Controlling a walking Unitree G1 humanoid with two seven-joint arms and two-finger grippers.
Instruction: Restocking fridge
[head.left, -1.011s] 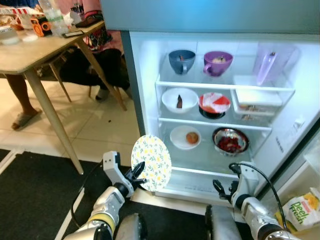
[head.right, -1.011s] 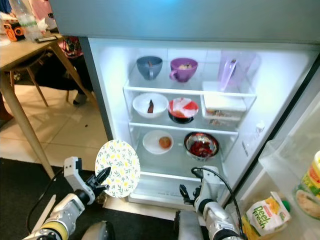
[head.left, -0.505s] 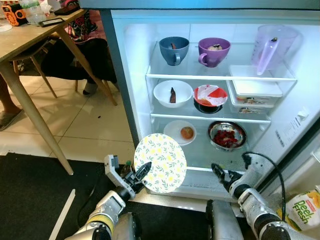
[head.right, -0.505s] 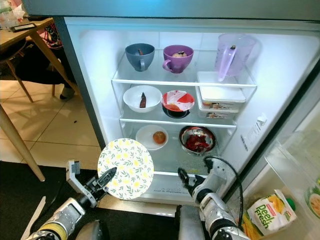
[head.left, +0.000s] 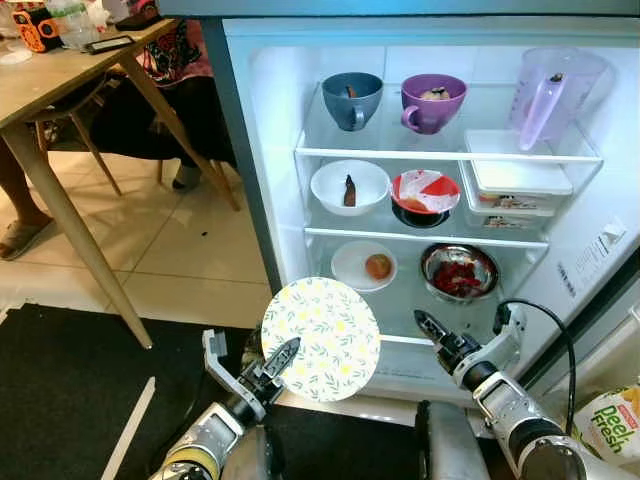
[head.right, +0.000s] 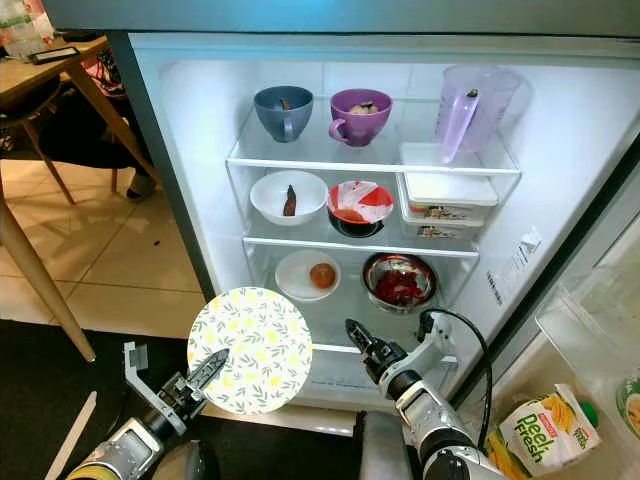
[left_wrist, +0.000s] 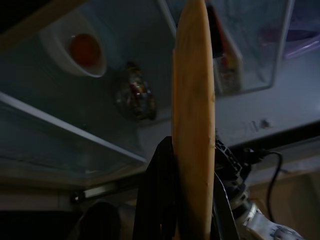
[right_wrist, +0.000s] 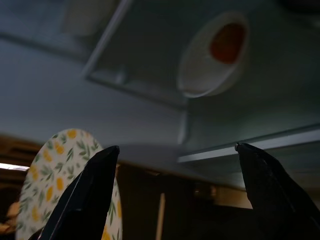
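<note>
Risk sits low centre of the frame, where the left gripper (head.left: 283, 352) pinches only the rim of the upright plate (head.left: 321, 339) before the fridge (head.left: 280, 215), so it could slip or clip a shelf; the right gripper (head.left: 428, 327) waits spread beside it.
</note>
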